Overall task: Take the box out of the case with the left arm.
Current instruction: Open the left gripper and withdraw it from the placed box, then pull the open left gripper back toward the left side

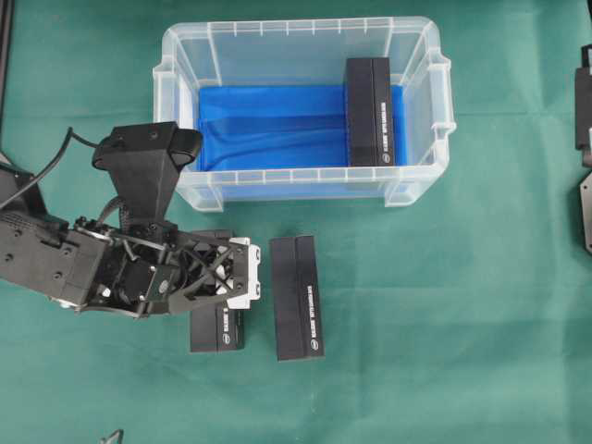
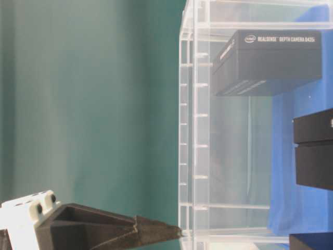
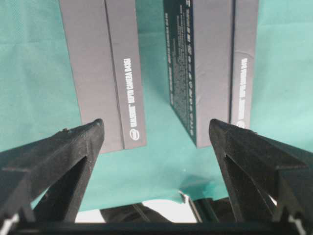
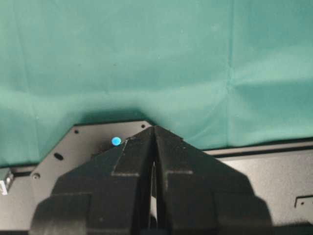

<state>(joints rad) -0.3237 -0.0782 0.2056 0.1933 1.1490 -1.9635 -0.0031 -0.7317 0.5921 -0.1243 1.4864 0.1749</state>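
The clear case [image 1: 296, 176] with a blue lining stands at the back of the green table. One black box [image 1: 370, 111] lies in it against the right wall, and it also shows in the table-level view [image 2: 270, 57]. Two more black boxes lie on the cloth in front of the case, one [image 1: 296, 296] in the open and one [image 1: 217, 331] partly under my left gripper [image 1: 236, 277]. In the left wrist view my left gripper [image 3: 156, 127] is open and empty above the near ends of these boxes [image 3: 98, 68] [image 3: 210, 58]. My right gripper [image 4: 154, 128] is shut and empty.
Black parts of the right arm [image 1: 585, 185] sit at the right edge, far from the case. The cloth shows under the left jaws. In the table-level view the case wall [image 2: 195, 130] stands right of one left finger [image 2: 151, 229].
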